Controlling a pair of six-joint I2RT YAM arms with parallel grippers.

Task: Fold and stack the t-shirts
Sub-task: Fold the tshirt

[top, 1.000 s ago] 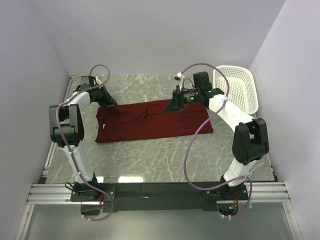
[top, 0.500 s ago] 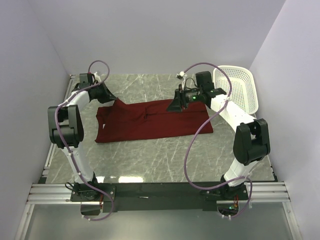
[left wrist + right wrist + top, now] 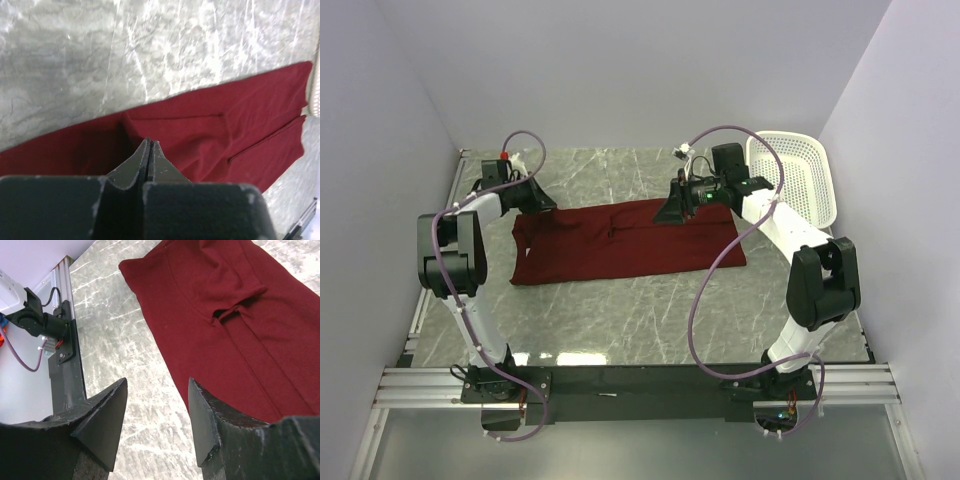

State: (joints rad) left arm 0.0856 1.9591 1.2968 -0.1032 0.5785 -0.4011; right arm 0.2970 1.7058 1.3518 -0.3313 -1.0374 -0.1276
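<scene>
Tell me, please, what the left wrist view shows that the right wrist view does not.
Only the left wrist view shows the left arm's fingers pressed shut, their tips at a crease in the plain dark red cotton t-shirt; whether they pinch it is unclear. Only the right wrist view shows the right arm's fingers standing open with nothing between them. Both show that t-shirt lying on the grey marbled table.

The left gripper is easing toward the table's front edge; the t-shirt's raised corner is settling.
</scene>
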